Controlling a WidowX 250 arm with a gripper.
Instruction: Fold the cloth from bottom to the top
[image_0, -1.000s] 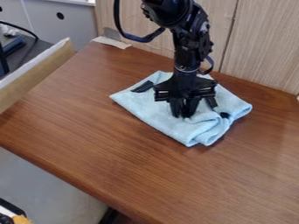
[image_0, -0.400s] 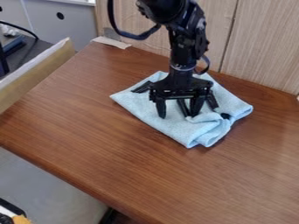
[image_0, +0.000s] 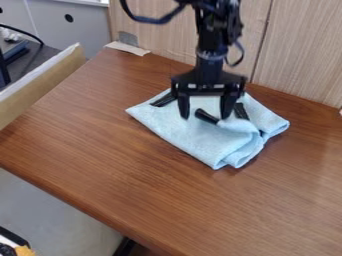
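Cloth is lying on the far part of the table, its left portion sitting fairly flat with a dark strip resting on it. Gripper is hanging over the middle, its fingers standing apart and pinching nothing. At right, layers are doubling and bunching unevenly. Assessment: the fold is appearing partly made; aligning the edges and flattening the right side are probably awaiting completion.

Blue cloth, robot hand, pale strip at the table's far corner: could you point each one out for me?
Blue cloth (image_0: 189, 136): camera view, on its flat upper surface.
Robot hand (image_0: 205, 117): camera view, midway between its spread fingertips.
Pale strip (image_0: 127, 48): camera view, on its middle.
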